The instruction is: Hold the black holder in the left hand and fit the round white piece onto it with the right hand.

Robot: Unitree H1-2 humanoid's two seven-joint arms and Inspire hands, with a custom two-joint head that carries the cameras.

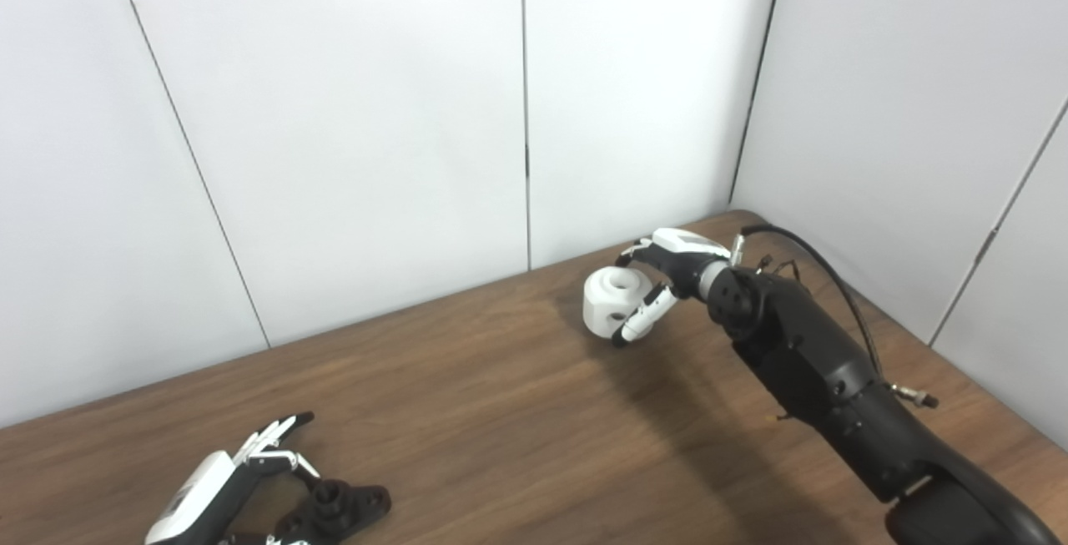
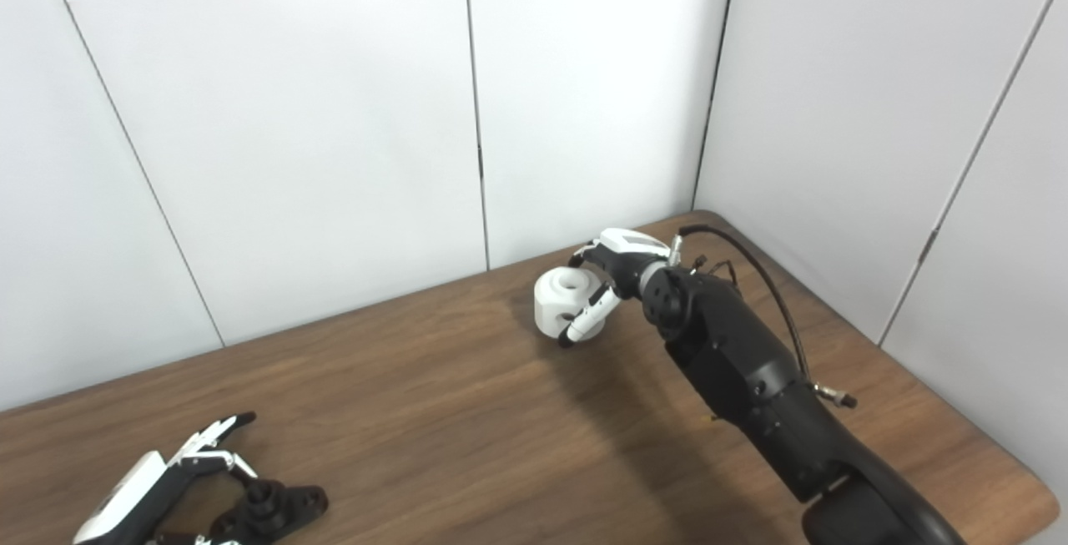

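The round white piece (image 1: 612, 301) has a hole in its top and is near the back of the wooden table (image 1: 501, 420). My right hand (image 1: 672, 266) is wrapped around it, with fingers behind and the thumb across its front. I cannot tell whether the piece rests on the table or is just off it. At the bottom left lies the black holder (image 1: 338, 508), with a short post on a flat base. My left hand (image 1: 224, 485) is low beside it with fingers spread. The holder sits between the fingers and thumb, and the hand grips it.
White wall panels (image 1: 375, 111) stand close behind the table and along its right side. A black cable (image 1: 822, 269) loops over the right forearm. The table's rounded right corner (image 2: 1039, 499) shows in the right eye view.
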